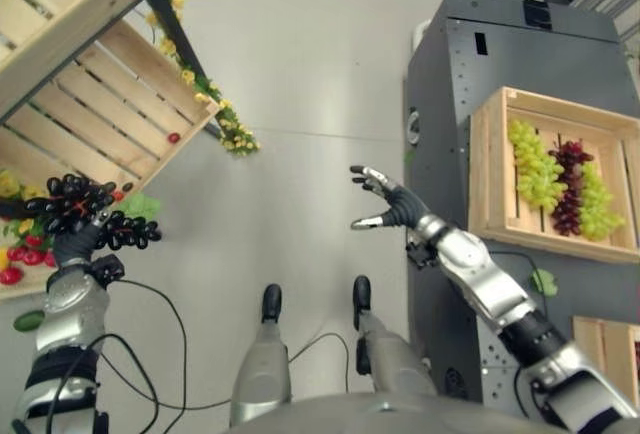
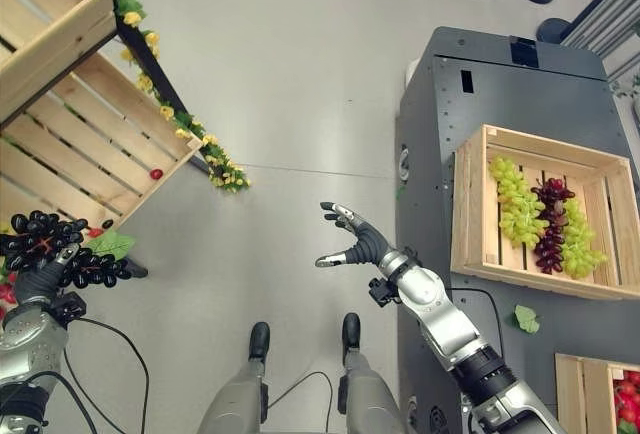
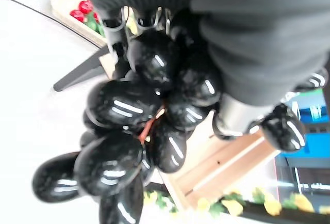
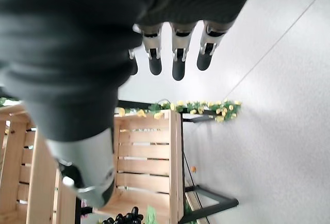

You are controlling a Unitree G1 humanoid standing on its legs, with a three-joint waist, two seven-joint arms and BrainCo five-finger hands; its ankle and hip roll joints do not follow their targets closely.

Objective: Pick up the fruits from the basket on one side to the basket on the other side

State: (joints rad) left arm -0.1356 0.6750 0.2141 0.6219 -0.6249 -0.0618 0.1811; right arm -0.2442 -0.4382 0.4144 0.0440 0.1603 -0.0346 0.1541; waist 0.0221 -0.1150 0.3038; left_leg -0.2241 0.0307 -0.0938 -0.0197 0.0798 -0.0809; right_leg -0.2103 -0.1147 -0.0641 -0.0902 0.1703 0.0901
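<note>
- Holding a bunch of black grapes (image 1: 88, 210), the left hand (image 1: 72, 246) has its fingers curled round the cluster; its own wrist view shows the glossy berries (image 3: 135, 131) packed against the fingers.
- The bunch hangs clear above the floor, beside the slatted wooden stand (image 1: 110, 104) on the robot's left, where red fruit and green leaves lie in a tray below the shelf.
- On the robot's right, the wooden crate (image 2: 470, 204) on the dark grey cabinet (image 2: 440, 104) still holds green grapes (image 2: 515, 204) and a dark red bunch (image 2: 548, 226) between them, so more grapes remain to be moved to the stand.
- By my reading the black bunch is mid-carry: it is about to be set down on the stand, and the grapes in the crate suggest more fruit remains.
- The right hand (image 2: 352, 241) hovers empty over the floor between stand and cabinet, fingers spread and relaxed, arm reaching toward the left side.
</note>
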